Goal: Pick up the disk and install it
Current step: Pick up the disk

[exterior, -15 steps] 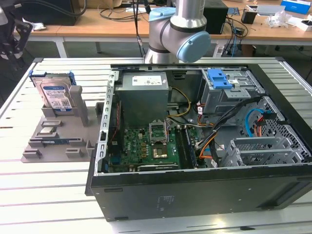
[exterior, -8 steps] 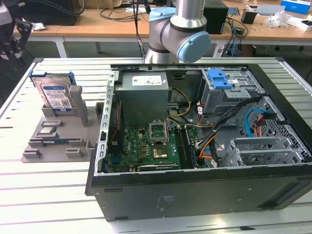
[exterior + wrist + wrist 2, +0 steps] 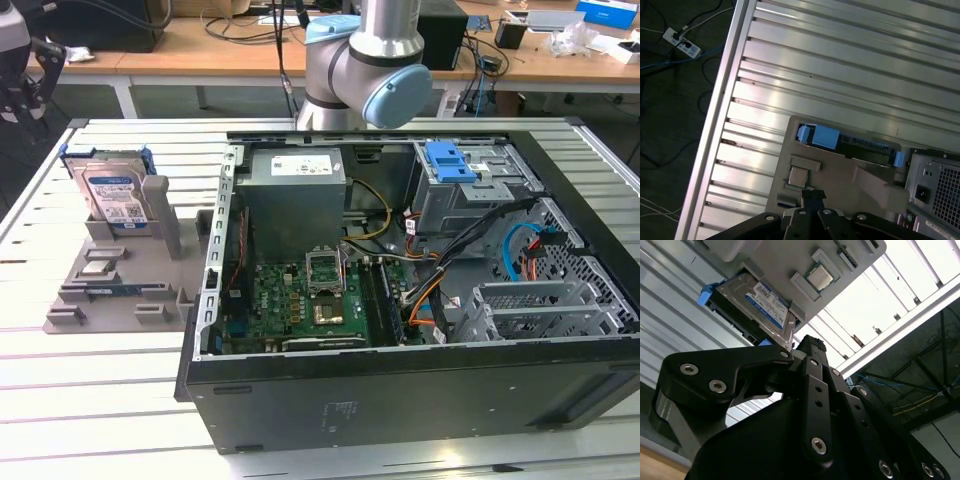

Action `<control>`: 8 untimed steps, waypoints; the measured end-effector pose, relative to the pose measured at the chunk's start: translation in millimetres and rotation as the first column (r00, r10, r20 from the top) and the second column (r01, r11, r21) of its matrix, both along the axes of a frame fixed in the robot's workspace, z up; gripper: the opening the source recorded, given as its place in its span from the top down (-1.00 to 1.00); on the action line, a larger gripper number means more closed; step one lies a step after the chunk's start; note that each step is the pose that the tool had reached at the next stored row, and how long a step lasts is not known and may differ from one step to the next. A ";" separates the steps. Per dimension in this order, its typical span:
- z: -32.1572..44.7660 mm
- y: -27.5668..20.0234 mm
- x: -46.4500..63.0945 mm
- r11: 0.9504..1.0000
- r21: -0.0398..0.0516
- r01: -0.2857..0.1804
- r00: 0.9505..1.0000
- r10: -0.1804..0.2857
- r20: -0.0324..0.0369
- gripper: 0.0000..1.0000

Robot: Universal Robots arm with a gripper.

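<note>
- Black gripper (image 3: 813, 195) linkage sits closest in both wrist views; the fingertips (image 3: 810, 347) look pressed together with nothing between them.
- Gripper hangs high beyond the grey fixture's far left corner, well away from the square silver chip (image 3: 798, 176) seated in it. It touches neither the chip nor the fixture.
- Disk (image 3: 112, 195) stands on edge in a slot at the far end of the fixture (image 3: 150, 270), label facing the exterior camera. It is not yet picked up.
- In the second wrist view, the disk (image 3: 762, 302) shows its silver face, white-and-blue label and blue frame. It lies beyond the fingertips and apart from them.
- In the first wrist view, the disk (image 3: 822, 136) is seen edge-on: a blue frame end and a dark strip along the fixture's rim.
- Chip (image 3: 100, 265) lies flat on the fixture, nearer the exterior camera than the disk. It also shows in the second wrist view (image 3: 819, 276).
- Fixture rests on a slatted aluminium table (image 3: 100, 400), on the exterior view's left, just beside the case.
- Case lies on its side with the cover off. Inside are a grey power-supply box (image 3: 295, 195), a green motherboard (image 3: 300, 300) and loose cables.
- Bare blue clip (image 3: 450, 160) sits on top of the drive cage (image 3: 470, 195) at the far end of the case.
- Arm (image 3: 365, 60) rises behind the case.
- Power strip (image 3: 682, 42) lies on the floor off the table's edge.
</note>
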State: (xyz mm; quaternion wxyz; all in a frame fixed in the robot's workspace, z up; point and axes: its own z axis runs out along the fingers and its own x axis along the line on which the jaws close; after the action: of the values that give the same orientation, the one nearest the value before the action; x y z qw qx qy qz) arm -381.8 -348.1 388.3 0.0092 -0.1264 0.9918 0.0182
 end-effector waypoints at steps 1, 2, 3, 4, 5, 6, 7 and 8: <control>0.0 0.0 0.0 1.000 0.000 -0.006 1.000 0.006 0.000 0.79; 0.0 0.0 0.0 1.000 0.000 -0.015 1.000 0.015 0.000 0.79; 0.0 0.0 0.0 1.000 0.000 -0.023 1.000 0.023 0.000 0.79; 0.0 0.0 0.0 1.000 0.000 -0.031 1.000 0.031 0.000 0.79; 0.0 0.0 0.0 0.999 0.000 -0.040 0.999 0.040 0.000 0.79; 0.0 0.0 0.0 0.999 0.000 -0.051 0.999 0.051 0.000 0.79; 0.0 0.0 0.0 0.998 0.000 -0.060 0.998 0.060 0.000 0.79; 0.0 0.0 0.0 0.997 0.000 -0.073 0.997 0.073 0.000 0.79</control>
State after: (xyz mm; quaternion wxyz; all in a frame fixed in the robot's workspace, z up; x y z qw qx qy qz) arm -381.8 -348.1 388.3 0.0085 -0.1627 0.9865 0.0185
